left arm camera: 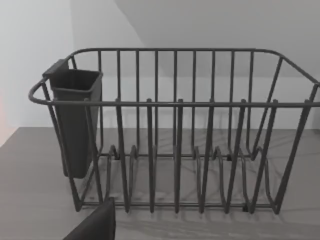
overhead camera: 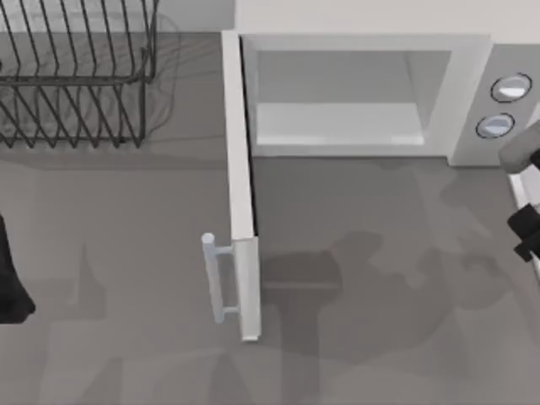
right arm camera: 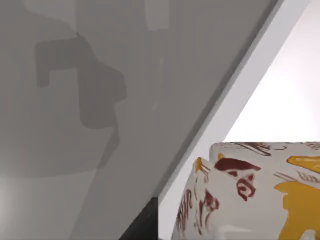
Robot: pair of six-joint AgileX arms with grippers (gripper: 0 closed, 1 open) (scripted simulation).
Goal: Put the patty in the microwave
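The microwave [overhead camera: 472, 93] stands at the back of the table, a white-grey box with two round dials [overhead camera: 510, 87] on its right. Its pale cavity [overhead camera: 337, 105] holds nothing. The door [overhead camera: 240, 186] is swung fully out toward the front, its bar handle [overhead camera: 215, 278] on the left face. In the right wrist view a rounded, flat-topped lump, whitish with orange-yellow and dark red marks, lies very close: the patty [right arm camera: 250, 190], beside a pale slanting edge [right arm camera: 235, 105]. My right gripper [overhead camera: 525, 224] is at the table's right edge, just in front of the dials. My left gripper [overhead camera: 10, 283] is parked at the left edge.
A dark wire dish rack [overhead camera: 76, 76] stands at the back left, with a dark cutlery cup [left arm camera: 75, 120] hung on one end. The open door splits the table's middle. Bare grey tabletop [overhead camera: 380, 278] lies in front of the cavity.
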